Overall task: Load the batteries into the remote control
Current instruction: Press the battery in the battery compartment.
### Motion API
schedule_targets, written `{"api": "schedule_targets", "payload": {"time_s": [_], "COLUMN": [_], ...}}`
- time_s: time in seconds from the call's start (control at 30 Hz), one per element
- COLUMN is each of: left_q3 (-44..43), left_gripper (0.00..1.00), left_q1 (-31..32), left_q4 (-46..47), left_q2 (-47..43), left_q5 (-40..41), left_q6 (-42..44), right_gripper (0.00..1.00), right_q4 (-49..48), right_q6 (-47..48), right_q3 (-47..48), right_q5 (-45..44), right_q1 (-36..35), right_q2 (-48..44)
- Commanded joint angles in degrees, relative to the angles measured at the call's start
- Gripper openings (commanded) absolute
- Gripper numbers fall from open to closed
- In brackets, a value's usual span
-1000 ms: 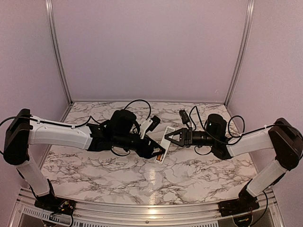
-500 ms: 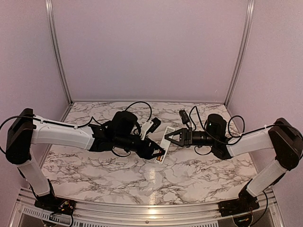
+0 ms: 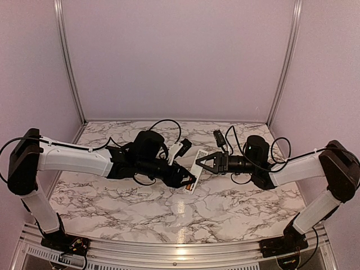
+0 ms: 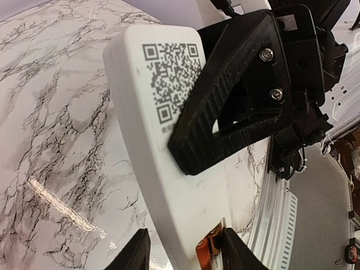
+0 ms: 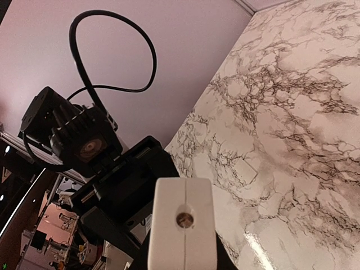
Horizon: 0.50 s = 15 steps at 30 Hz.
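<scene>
The remote control (image 3: 195, 169) is a slim white bar held above the marble table, back side up with a QR code (image 4: 169, 79). My right gripper (image 3: 199, 163) is shut on its upper half; one black finger (image 4: 225, 107) lies across the back. In the right wrist view the remote's end face (image 5: 181, 225) fills the space between the jaws. My left gripper (image 3: 188, 180) is open and straddles the remote's lower end, with fingers (image 4: 135, 253) on either side. A copper battery (image 4: 203, 254) lies in the open compartment by the right finger. I cannot make out a second battery.
The aluminium front rail (image 4: 281, 225) runs along the table's near edge (image 3: 169, 247). Purple walls enclose the back and sides. Black cables (image 3: 163, 125) loop above both wrists. The left wrist's camera block (image 5: 73, 140) sits close behind the remote.
My left gripper has edged slightly right toward the remote's lower end. The right gripper and the remote have stayed in place.
</scene>
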<state>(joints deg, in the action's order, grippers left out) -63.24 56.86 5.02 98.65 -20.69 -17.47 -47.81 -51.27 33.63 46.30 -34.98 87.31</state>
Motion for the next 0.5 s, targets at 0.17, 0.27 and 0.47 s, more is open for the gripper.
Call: {"api": "schedule_targets", "payload": {"time_s": [0.17,0.27,0.47], "left_q3": [0.63,-1.45,-6.35], "left_gripper": [0.8,0.82,0.84], "left_q1": [-1.19,0.33,2.93], "left_q4": [-0.45,-3.28,-9.34], "left_q2": [-4.05,-3.7,-0.48], "left_q5": [4.42,10.13,18.18], "left_q6": [1.59,2.8,3.67], "right_gripper": [0.0,0.0,0.0], "right_q4": [4.25,8.33,11.59], "right_q6": [2.0,3.27,3.48], "right_q3": [2.34,2.77,2.65], "right_q5": [-1.25,-4.27,-7.97], "right_q1": [-0.39,-0.43,-0.47], "right_q2": [-2.06,-2.64,-3.04]}}
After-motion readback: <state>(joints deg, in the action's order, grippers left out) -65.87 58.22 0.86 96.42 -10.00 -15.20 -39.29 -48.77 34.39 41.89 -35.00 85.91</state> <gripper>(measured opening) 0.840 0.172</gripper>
